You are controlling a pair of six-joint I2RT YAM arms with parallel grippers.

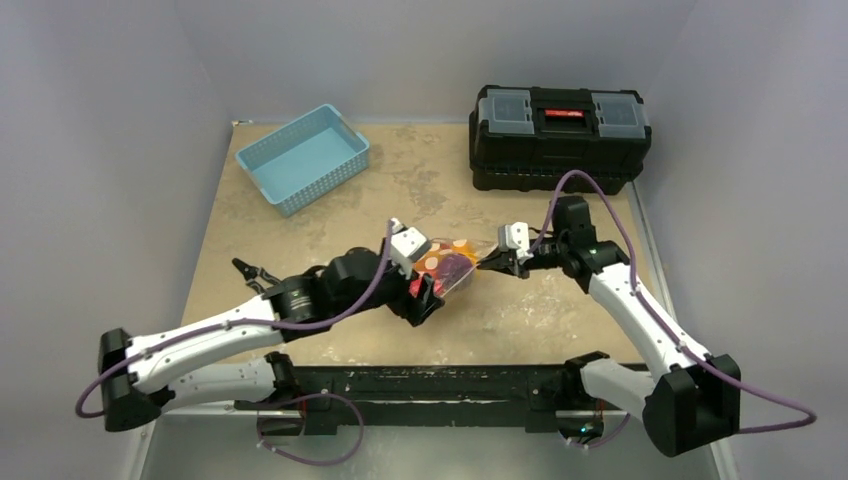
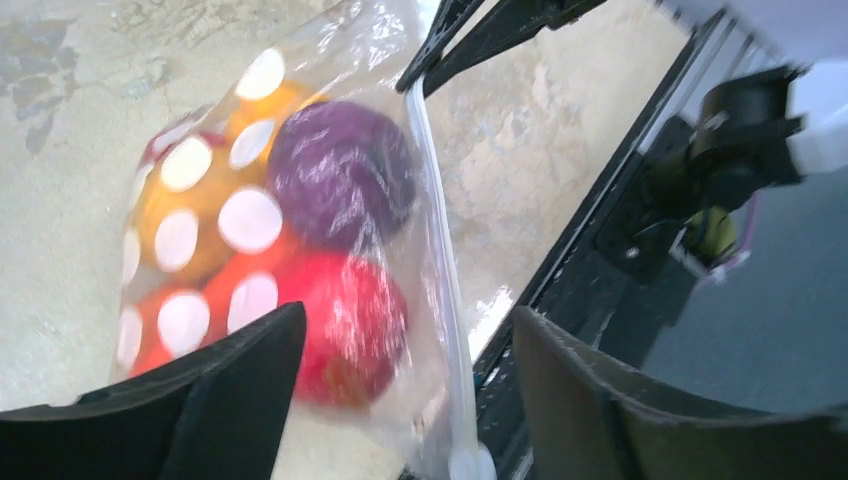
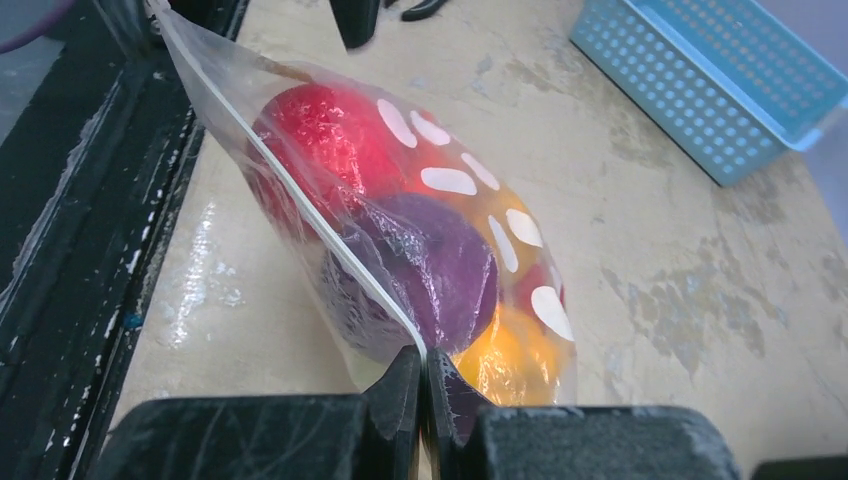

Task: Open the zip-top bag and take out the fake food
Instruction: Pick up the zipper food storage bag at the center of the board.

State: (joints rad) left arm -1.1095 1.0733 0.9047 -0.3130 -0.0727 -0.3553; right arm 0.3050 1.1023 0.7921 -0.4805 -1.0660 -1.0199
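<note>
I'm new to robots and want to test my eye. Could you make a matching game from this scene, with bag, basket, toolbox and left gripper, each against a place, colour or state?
1 bag
2 basket
3 toolbox
4 left gripper

A black, far right
B open
C light blue, far left
D zip edge pinched by the right gripper

Pairs: 1-D, 2-C, 3-A, 4-B
</note>
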